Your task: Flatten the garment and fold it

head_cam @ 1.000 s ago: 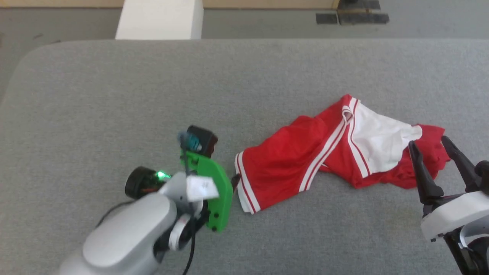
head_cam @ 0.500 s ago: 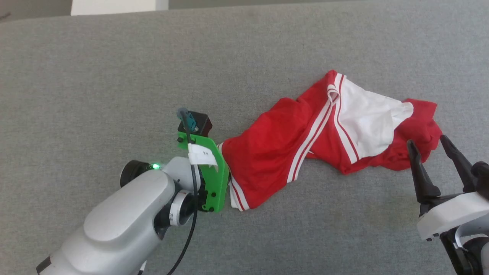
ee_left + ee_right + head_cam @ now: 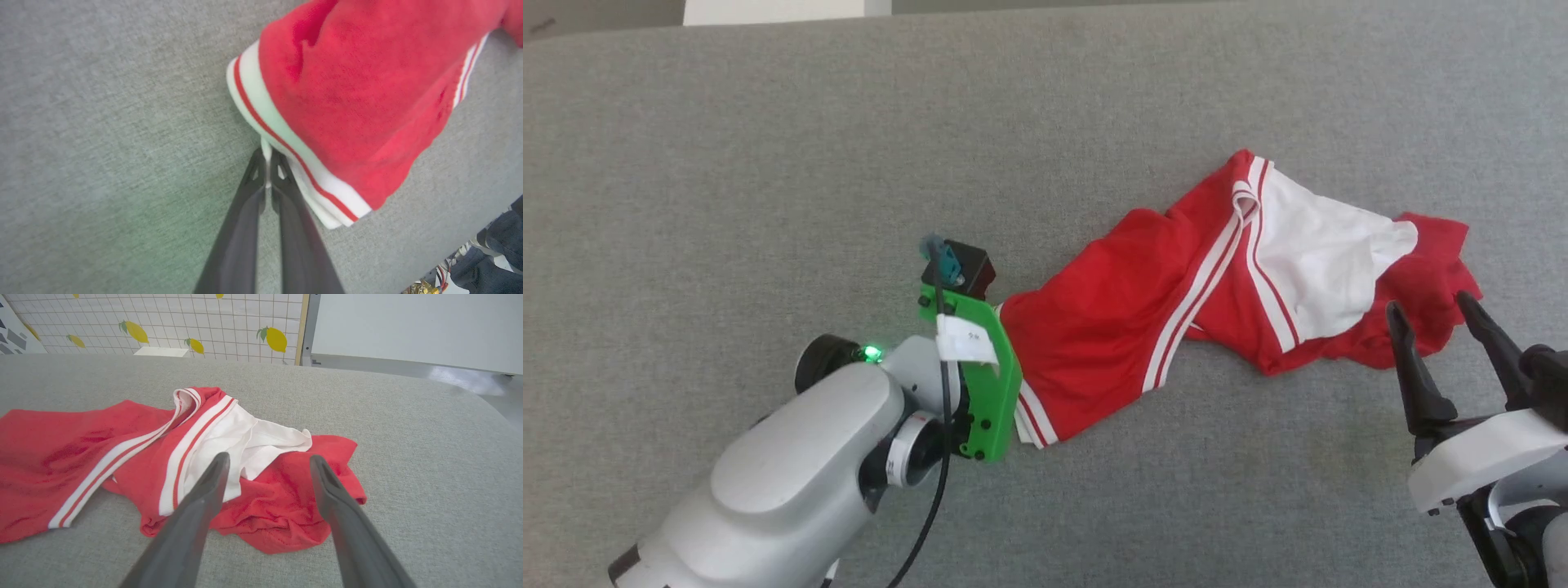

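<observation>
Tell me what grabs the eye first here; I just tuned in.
A crumpled red garment sprawls across the grey table, white lining showing at its right end. The left pincer is pinched shut on its striped hem at the left end, while the right pincer hangs open by the right end.

Pale grey left arm (image 3: pixel 792 465) reaches forward, left jaws pinched shut on the red, white-trimmed jersey (image 3: pixel 359 90); right jaws spread wide, dark fingers (image 3: pixel 1413 376) holding nothing.

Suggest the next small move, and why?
Likely ease the right jaws down onto the bunched red end of the garment and close: they stand open right by it, while the left jaws are shut on its striped hem.
</observation>
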